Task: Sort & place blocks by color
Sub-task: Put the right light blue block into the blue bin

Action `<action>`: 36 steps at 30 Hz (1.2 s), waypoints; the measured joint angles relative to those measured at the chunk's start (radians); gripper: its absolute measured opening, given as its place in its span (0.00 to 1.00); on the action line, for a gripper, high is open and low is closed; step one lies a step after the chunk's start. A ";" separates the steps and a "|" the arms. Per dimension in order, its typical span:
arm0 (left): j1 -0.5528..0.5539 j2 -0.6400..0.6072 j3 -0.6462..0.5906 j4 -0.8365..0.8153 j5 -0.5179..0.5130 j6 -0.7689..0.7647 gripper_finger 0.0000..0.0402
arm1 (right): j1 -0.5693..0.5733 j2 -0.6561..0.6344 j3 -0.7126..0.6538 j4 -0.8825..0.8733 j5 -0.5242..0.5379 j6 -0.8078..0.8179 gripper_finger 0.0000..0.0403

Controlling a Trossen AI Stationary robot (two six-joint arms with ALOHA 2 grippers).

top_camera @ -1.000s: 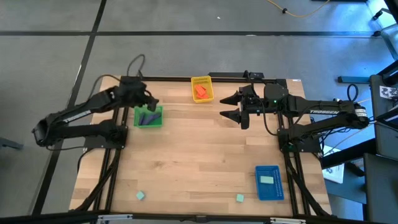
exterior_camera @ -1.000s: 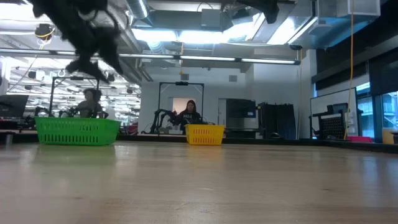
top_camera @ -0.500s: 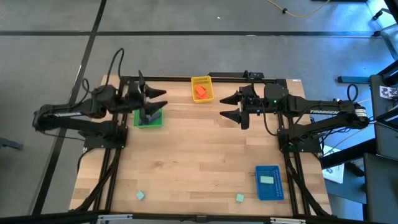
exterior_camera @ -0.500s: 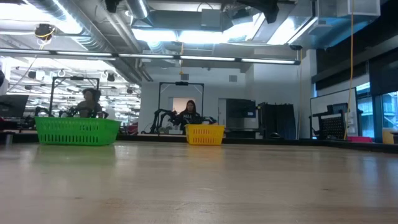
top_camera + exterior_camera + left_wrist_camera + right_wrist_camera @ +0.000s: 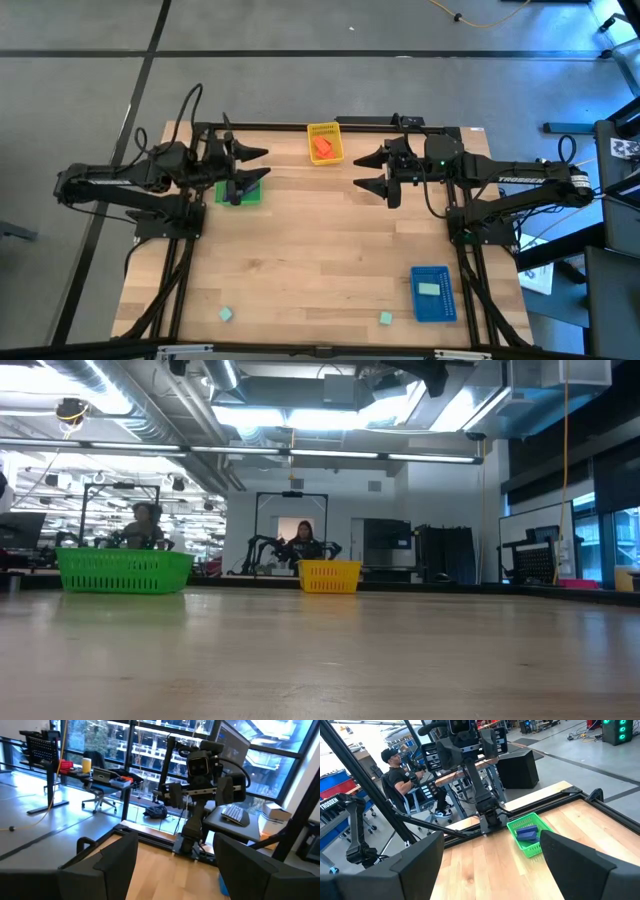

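Purple blocks (image 5: 241, 189) sit in the green tray (image 5: 252, 192) and orange-red blocks (image 5: 321, 147) in the yellow tray (image 5: 323, 129), far side, so colors stay together. Two mint blocks (image 5: 227, 314) wait near. The left gripper (image 5: 252, 164) and right gripper (image 5: 369, 170) hang up high, the left part open and the right open, holding nothing.

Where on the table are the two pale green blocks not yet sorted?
In the high view, both sit along the near edge: one pale green block at the left, the other just left of the blue tray.
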 joint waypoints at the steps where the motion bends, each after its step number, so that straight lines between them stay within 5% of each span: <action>1: 0.000 0.000 0.000 0.000 0.003 0.000 0.62 | 0.000 0.000 0.000 0.000 0.000 0.000 0.82; 17: 0.000 0.000 0.000 -0.009 0.057 0.140 0.62 | 0.003 0.001 0.000 0.037 -0.037 -0.049 0.82; 25: 0.000 0.000 0.000 -0.001 0.019 0.155 0.62 | 0.120 0.066 0.000 0.026 -0.050 -0.071 0.82; 36: 0.000 0.000 0.000 0.042 0.019 0.197 0.62 | 0.487 0.262 0.241 -0.580 0.153 0.198 0.82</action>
